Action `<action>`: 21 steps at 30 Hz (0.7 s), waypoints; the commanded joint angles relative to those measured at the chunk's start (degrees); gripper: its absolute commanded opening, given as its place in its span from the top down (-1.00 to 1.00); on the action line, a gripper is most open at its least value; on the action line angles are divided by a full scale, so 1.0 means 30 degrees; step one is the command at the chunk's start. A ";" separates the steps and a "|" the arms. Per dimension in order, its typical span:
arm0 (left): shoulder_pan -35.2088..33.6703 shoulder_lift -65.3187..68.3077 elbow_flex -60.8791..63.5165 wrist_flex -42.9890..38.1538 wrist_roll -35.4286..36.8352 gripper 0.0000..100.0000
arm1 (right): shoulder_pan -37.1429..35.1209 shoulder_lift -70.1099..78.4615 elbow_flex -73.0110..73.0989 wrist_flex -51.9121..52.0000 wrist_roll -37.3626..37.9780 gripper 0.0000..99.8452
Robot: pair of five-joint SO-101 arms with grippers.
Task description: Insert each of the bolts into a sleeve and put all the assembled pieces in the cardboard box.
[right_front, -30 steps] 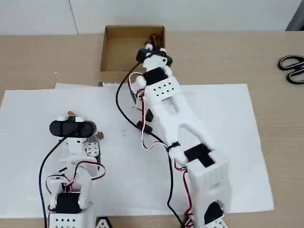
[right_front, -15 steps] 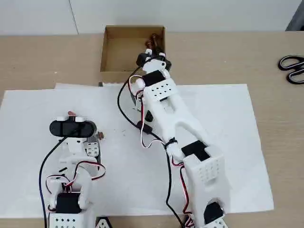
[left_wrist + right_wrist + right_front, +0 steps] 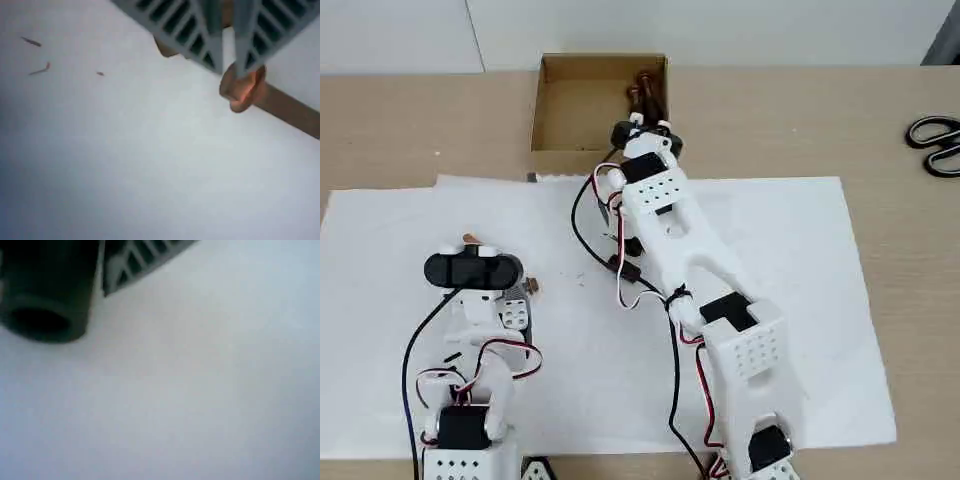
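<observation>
The left arm is folded low over the white paper (image 3: 800,260), near its own base, and the left end effector (image 3: 470,243) points away from the base. In the left wrist view this end effector (image 3: 235,70) has its two ribbed fingers (image 3: 185,30) almost pressed together, and a copper-coloured piece (image 3: 243,87) sits right at their tips, as if pinched there, just above the paper. The right arm is stretched far out across the paper toward the cardboard box (image 3: 582,105), which stands on the counter (image 3: 800,120) just beyond the paper's far edge. The right end effector (image 3: 643,105) is over the near right corner of the box; whether it is spread or pressed together I cannot tell. Just in front of it, some brown pieces (image 3: 645,85) lie inside the box against the right wall, and I cannot tell if they are held. The right wrist view shows a dark tube (image 3: 45,305) with an open end; I cannot tell what it is. Compared with one second ago, the right arm has drawn back a little toward its base, so that more of the brown pieces shows in the box. The left arm and its copper-coloured piece have stayed in the same place.
</observation>
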 commanded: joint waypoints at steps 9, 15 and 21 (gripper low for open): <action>-0.0059 -0.0176 -0.0044 0.0059 0.0029 0.99 | 0.0132 -0.0659 -0.0762 0.1685 -0.0088 1.00; -0.0117 -0.0176 -0.0103 0.0088 0.0029 0.99 | 0.0190 -0.3267 -0.2813 0.4791 0.0000 1.00; -0.1026 -0.0088 -0.2330 0.0088 0.0059 0.99 | 0.0454 -0.7106 -0.3223 0.5846 0.1495 1.00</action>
